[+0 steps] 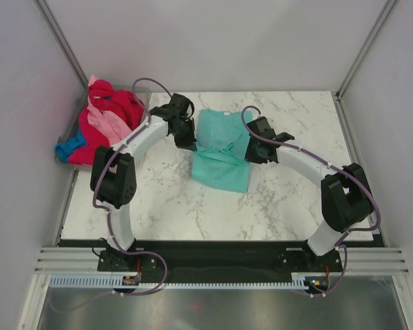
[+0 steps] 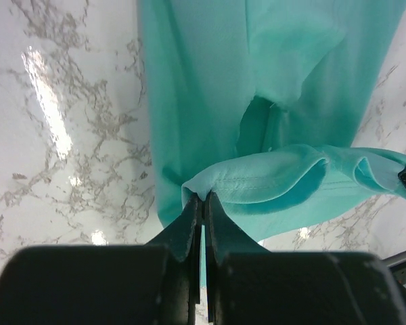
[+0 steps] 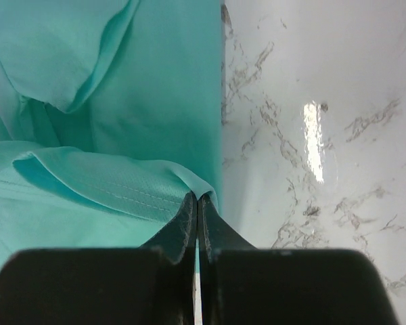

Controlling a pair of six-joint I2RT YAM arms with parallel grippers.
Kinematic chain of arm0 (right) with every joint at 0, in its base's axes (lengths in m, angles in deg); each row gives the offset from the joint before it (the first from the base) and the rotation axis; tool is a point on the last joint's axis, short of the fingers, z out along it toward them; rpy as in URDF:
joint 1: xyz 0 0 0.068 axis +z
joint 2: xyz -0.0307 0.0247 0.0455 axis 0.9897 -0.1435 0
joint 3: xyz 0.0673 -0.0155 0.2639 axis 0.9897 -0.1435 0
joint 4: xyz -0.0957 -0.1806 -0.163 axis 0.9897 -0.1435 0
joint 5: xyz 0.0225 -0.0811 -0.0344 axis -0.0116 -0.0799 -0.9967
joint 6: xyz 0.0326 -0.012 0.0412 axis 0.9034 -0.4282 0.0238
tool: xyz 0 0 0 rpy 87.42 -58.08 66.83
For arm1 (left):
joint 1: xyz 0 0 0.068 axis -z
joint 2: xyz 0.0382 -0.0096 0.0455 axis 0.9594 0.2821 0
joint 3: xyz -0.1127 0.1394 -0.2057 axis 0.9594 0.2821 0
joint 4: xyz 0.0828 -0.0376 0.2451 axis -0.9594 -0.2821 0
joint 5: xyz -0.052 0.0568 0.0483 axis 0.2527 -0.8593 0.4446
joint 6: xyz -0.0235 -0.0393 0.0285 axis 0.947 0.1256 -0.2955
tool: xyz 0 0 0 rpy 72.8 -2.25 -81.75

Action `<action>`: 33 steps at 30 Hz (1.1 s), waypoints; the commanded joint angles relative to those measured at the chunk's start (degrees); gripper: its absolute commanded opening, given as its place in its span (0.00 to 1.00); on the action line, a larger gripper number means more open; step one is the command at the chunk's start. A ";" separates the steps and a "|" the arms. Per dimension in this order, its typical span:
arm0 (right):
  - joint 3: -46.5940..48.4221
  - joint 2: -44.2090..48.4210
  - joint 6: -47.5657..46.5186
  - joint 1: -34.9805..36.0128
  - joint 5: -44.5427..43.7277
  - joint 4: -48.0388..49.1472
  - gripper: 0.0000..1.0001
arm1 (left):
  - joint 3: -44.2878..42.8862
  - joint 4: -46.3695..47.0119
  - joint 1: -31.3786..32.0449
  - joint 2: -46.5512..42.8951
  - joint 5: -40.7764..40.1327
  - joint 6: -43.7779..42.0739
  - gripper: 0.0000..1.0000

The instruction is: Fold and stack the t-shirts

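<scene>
So we had the teal t-shirt (image 1: 221, 148) lying around the middle of the marble table (image 1: 282, 206), collar end pointing far. The other tees (image 1: 100, 124), red, pink and blue, were bunched in a heap at the far left corner, well apart from it. The left gripper (image 2: 204, 200) was pinched tight on the stitched hem (image 2: 254, 180) at the shirt's left edge, and the right gripper (image 3: 197, 198) was clamped the same way on the right edge. The hem hung between them a bit slack, bellying over the layer underneath. We read this as mid-fold on the first shirt, with one end going over the body and nothing folded or stacked elsewhere that we could see. Our take on doing it well was to pull the two claws slightly apart so the sag went out of the hem, then move them in step and at the same height. We'd carry the edge far enough to line up with the shirt's sides without dragging the bottom layer along. Then we'd lower right onto the cloth before letting go, otherwise the corners flop back.
</scene>
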 commanded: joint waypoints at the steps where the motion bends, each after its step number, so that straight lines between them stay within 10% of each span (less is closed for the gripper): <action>1: 4.14 -1.63 -2.87 -1.09 0.90 1.02 0.00 | -5.59 -1.34 -0.98 1.78 0.61 -4.02 0.02; 19: 9.59 -12.00 -5.86 -4.96 3.98 4.19 0.00 | -19.39 -1.96 -2.39 17.42 2.37 -7.62 0.03; 25: 15.57 -15.61 -7.80 -7.07 6.70 3.84 0.00 | -27.74 -4.76 -2.83 20.07 1.93 -8.59 0.20; 27: 17.94 -16.48 -9.29 -7.86 8.54 3.57 0.16 | -30.63 -6.52 -2.92 20.60 0.88 -9.03 0.34; 31: 22.15 -16.49 -14.12 -9.35 12.59 3.05 0.79 | -28.38 -9.25 -2.74 14.38 -3.42 -8.42 0.46; 33: 22.60 -14.74 -15.44 -9.88 13.30 2.34 0.85 | -22.76 -9.17 -1.96 7.46 -7.27 -7.10 0.52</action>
